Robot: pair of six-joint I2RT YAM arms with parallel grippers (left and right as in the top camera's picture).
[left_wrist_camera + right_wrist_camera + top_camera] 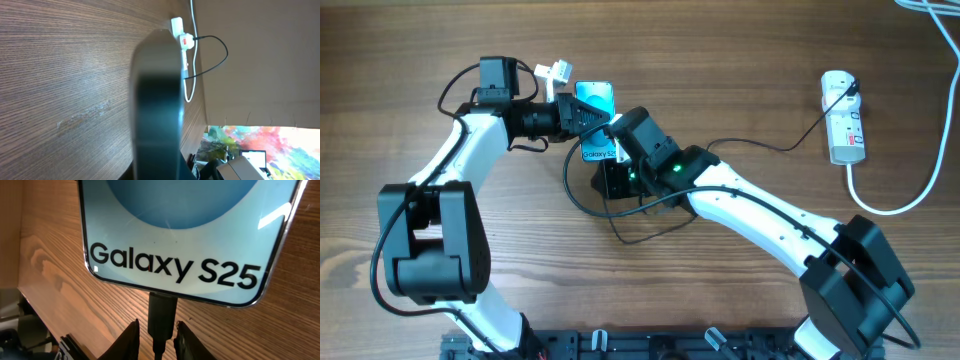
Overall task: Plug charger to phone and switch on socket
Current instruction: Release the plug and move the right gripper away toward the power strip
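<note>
Left end effector (pixel 583 118) tight on phone (pixel 597 97) — right end effector (pixel 156 339) astride charger (pixel 162 309), grip unclear.

We count one phone (pixel 597 98), one charger (pixel 162 314) on a thin black cable, and one socket (pixel 844 122) with one red-marked switch (pixel 186 41) and one thick white cord (pixel 912 204). We see two robot arms, one left arm (pixel 458 152) and one right arm (pixel 760 210), over one wooden table (pixel 400 60).

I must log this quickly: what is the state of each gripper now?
Left gripper: shut on phone.
Right gripper: around charger plug; grip cannot be told.
</note>
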